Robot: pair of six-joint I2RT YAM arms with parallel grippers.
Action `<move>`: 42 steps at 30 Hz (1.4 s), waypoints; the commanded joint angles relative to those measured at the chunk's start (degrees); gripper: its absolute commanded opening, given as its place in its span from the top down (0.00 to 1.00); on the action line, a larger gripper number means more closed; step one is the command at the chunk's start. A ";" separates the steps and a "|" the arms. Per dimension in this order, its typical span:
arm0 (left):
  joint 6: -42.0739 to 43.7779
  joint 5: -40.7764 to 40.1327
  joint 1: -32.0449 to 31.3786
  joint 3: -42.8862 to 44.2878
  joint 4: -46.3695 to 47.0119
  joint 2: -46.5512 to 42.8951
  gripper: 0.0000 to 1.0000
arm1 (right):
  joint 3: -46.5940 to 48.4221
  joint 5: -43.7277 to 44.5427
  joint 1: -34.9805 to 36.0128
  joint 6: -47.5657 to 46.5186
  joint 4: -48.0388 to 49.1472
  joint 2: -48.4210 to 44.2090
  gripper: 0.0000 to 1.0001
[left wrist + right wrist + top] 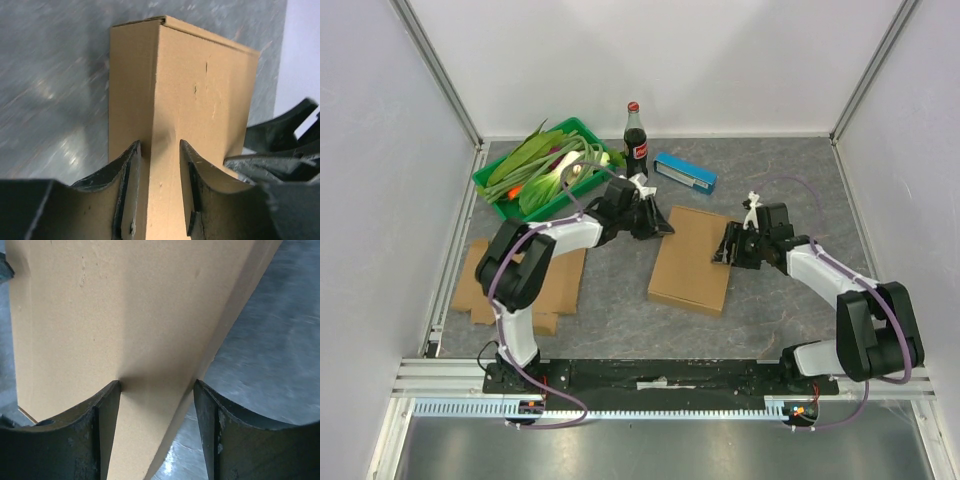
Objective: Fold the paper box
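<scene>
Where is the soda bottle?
In the top view, the soda bottle stands at the back of the table, left of centre, between the green tray of vegetables and the blue box.

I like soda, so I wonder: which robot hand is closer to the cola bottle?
Left. The left gripper is at the cardboard box's left edge, just on the near side of the cola bottle. The right gripper is at the box's right edge, farther off.

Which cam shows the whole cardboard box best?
Top external: nearly the whole cardboard box is in frame, lying on the table. Left wrist shows two faces, near end cut off; right wrist only a close-up of one panel.
</scene>
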 commanded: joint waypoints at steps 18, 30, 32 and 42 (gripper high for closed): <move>-1.25 1.90 -6.12 6.30 -4.75 -15.69 0.29 | 25.45 43.88 -3.42 -13.55 -23.03 1.30 0.03; 8.26 1.18 4.52 -15.43 -18.29 -55.80 0.28 | 18.59 52.76 18.58 -26.82 -21.19 6.56 0.11; 7.82 3.37 4.52 -16.66 -18.20 -56.86 0.30 | 17.81 54.61 19.98 -25.59 -21.28 7.53 0.15; 9.83 5.05 4.26 -18.16 -20.48 -61.43 0.31 | 15.51 56.64 17.88 -26.64 -16.27 13.59 0.40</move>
